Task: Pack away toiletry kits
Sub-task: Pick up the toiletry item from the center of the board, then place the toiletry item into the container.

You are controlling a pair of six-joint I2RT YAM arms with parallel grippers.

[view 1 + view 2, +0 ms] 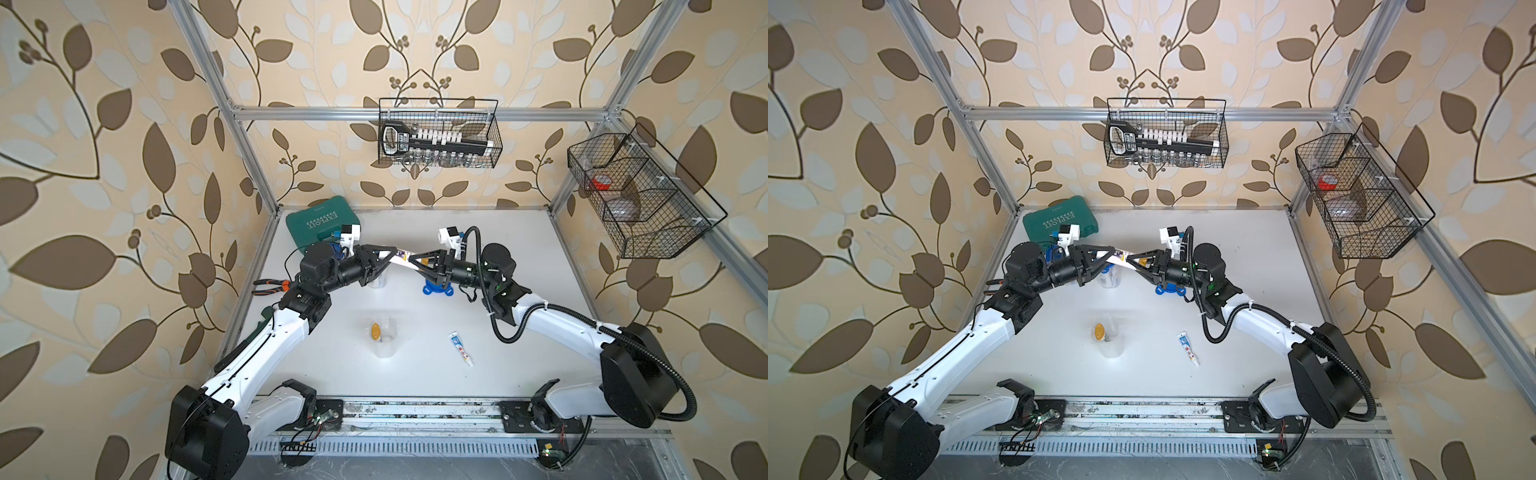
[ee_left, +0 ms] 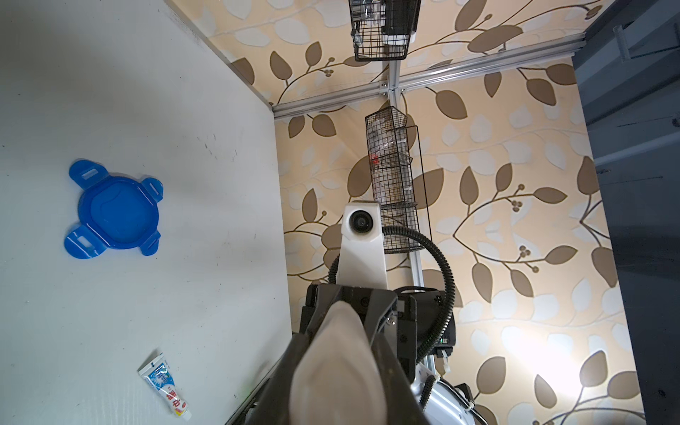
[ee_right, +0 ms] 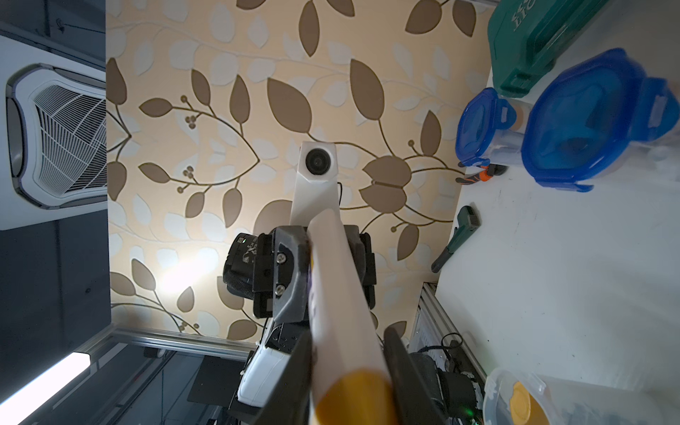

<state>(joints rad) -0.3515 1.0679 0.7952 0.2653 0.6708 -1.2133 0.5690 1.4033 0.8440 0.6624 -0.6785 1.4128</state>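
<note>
— Above the back half of the counter (image 1: 519, 291), what hangs between the arms?

— A white bottle (image 1: 402, 257), clear of the surface. Its long axis runs from arm to arm, slanting a little toward the near edge at the cap end. The gold cap (image 3: 353, 397) points at the right arm.

— Who has it?

— The left tool (image 1: 390, 254) is clamped narrow on the base end. The right tool (image 1: 413, 264) has its fingers close on either side of the cap end. I cannot tell whether they press.

— And the rest of the kit?

— A toothpaste tube (image 1: 460, 348) lies flat near the right arm, cap toward the near edge. An open jar (image 1: 384, 338) stands mid-counter with another gold-capped bottle inside. A blue lid (image 2: 114, 209) lies flat below the right tool. A lidded jar (image 3: 588, 121) and a second lidded jar (image 3: 478, 125) stand side by side near the green case (image 1: 322, 224).
</note>
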